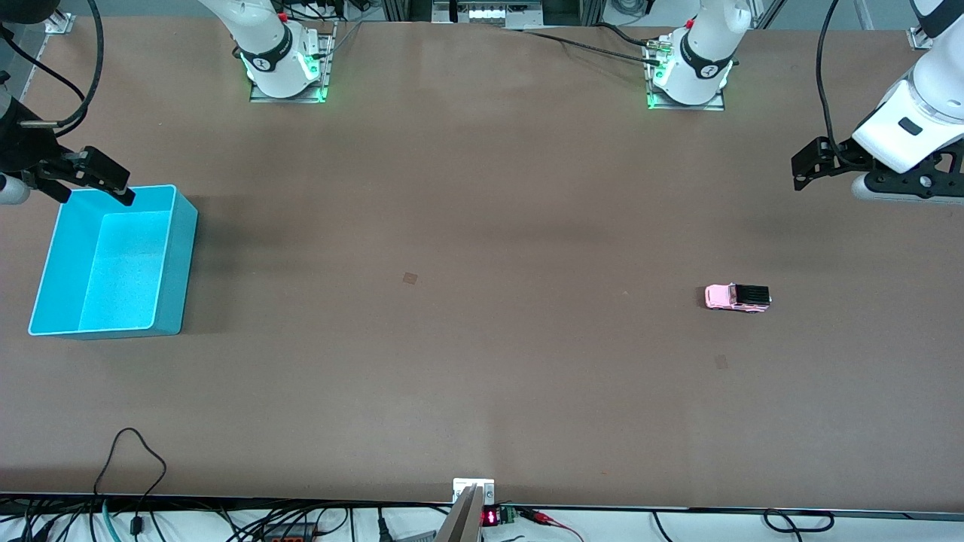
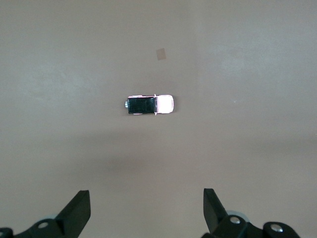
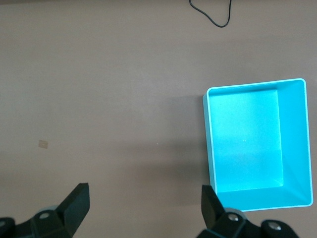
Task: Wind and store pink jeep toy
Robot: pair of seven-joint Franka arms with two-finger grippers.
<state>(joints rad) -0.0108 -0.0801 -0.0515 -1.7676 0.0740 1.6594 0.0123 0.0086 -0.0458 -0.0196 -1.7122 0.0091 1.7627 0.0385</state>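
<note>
Pink jeep toy (image 1: 737, 297) sits on the bare tabletop (image 1: 482, 339) toward my left arm's end, well apart from the turquoise bin (image 1: 170, 263) at my right arm's end. My right gripper (image 1: 98, 181) hangs over that bin's rim, jaws wide and empty, waiting. My left gripper (image 2: 146, 210) hovers up over the tabletop near the jeep, jaws spread, holding nothing. I judge the jeep light, rigid and prone to rolling; I'd pinch its flat sides.

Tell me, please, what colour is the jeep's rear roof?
Black, on the pink jeep toy; clearest in the left wrist view.
</note>
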